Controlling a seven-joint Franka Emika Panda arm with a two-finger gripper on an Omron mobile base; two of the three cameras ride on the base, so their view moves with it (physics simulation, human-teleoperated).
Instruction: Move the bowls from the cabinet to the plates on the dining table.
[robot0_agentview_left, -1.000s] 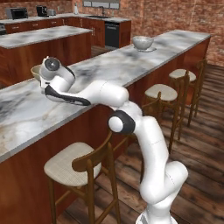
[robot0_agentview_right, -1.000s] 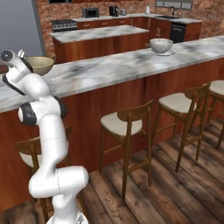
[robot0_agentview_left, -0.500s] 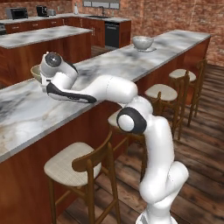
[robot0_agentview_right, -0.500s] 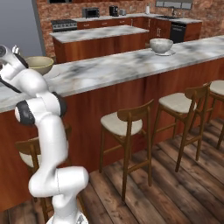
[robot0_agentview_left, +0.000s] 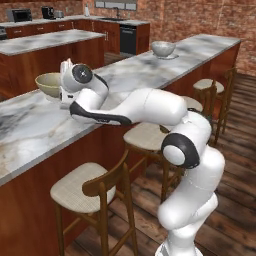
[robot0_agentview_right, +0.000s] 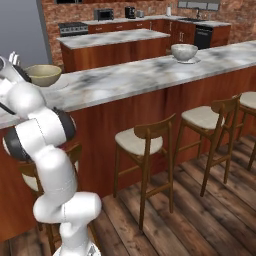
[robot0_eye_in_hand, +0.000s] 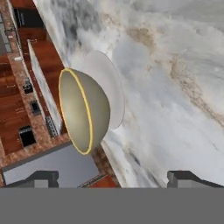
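Brick-walled kitchen w/ a long marble dining table (robot0_agentview_left: 150, 75) running toward 1 o'clock, stools along it. We see the tan bowl (robot0_eye_in_hand: 83, 111) on a white plate (robot0_eye_in_hand: 109, 87) near our gripper (robot0_eye_in_hand: 118, 177), fingers spread apart, holding nothing. The grey-white bowl (robot0_agentview_left: 163, 48) sits on its plate farther along. Bowls look rigid, smooth, prob. breakable; we'd pinch the rim.

Arm draws back from the bowl

The gripper (robot0_eye_in_hand: 111, 177), jaws wide, has lifted and pulled away from the tan bowl (robot0_agentview_left: 49, 84) at frame left.
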